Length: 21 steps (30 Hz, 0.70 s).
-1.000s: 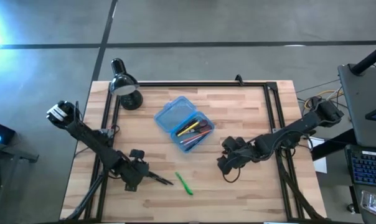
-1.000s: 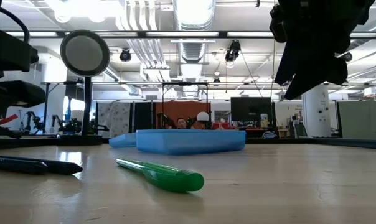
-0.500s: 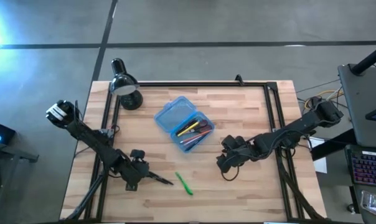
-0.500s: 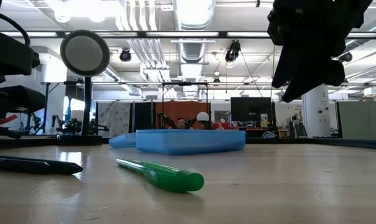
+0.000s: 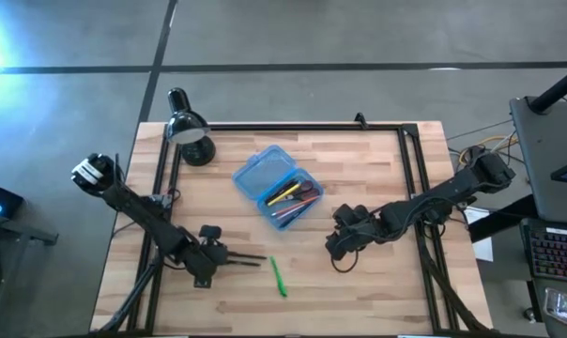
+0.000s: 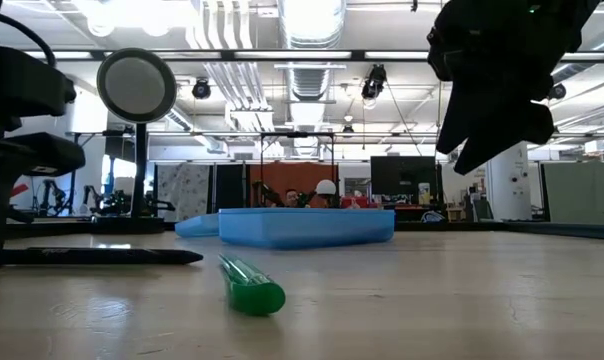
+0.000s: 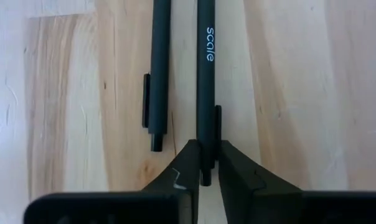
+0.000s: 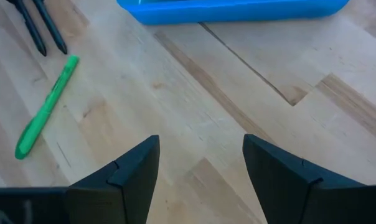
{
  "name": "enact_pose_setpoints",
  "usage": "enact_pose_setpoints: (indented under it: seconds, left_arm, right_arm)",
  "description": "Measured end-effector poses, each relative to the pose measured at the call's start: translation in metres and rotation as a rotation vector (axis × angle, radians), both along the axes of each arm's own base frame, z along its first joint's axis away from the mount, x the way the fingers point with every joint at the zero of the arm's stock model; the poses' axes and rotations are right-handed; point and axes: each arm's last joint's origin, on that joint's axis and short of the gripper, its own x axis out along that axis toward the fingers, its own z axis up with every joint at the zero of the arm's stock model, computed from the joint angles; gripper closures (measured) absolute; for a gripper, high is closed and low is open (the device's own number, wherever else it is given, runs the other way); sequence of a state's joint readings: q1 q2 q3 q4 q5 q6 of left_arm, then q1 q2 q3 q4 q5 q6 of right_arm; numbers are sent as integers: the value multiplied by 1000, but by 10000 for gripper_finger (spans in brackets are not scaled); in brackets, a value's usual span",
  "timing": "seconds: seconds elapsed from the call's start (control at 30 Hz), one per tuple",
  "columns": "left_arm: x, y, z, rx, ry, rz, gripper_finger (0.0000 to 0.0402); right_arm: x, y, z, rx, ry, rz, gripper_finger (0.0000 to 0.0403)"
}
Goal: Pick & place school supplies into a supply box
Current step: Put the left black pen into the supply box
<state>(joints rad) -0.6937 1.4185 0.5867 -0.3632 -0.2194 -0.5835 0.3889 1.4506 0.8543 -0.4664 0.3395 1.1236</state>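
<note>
The blue supply box [image 5: 277,186] lies open mid-table, with yellow, orange and dark supplies [image 5: 291,197] inside. A green pen [image 5: 278,277] lies flat on the wood near the near edge. My left gripper [image 5: 222,258] is low at the near left and is shut on a dark pen [image 7: 205,74]. A second dark pen [image 7: 160,68] lies on the table right beside the held one. My right gripper [image 5: 340,249] hangs open above bare wood, to the right of the green pen [image 8: 45,109]. The box [image 8: 231,9] is beyond its fingers. My left gripper pinches the dark pen printed "scale" at its clip end [image 7: 205,158] between both fingers. The fingers come down steeply from above onto the pen. The pen [image 6: 112,256] reaches out level toward the right, close to the table top; whether it rests on the wood I cannot tell.
A black desk lamp [image 5: 190,136] stands at the far left corner. A dark frame [image 5: 293,125] runs along the table's far and side edges. Bare wood lies between the box and the right edge. Beyond the table is an open room [image 6: 302,190].
My left gripper has swung its held dark pen, so the free end moved toward the far edge and the pen now points straight right instead of slanting toward the near edge. The second dark pen went along with it. The green pen turned about and slid a little.
</note>
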Motion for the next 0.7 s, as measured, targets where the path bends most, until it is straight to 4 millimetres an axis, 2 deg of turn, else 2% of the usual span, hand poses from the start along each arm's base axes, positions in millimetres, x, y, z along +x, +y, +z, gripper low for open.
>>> enact_pose_setpoints:
  seconds: [0.2,0.43,0.57,0.7]
  left_arm:
    - [9,-8,20,-7,33,-14,395]
    - [15,-11,49,-44,11,54,400]
    - [16,-3,65,-23,11,129,394]
    - [27,10,84,-40,-64,207,396]
  right_arm:
    - [1,-1,-1,-1,3,-5,181]
    - [1,-3,-1,-11,5,-3,181]
    - [1,-3,-1,-18,2,-8,181]
    - [1,-5,3,-48,-45,-96,181]
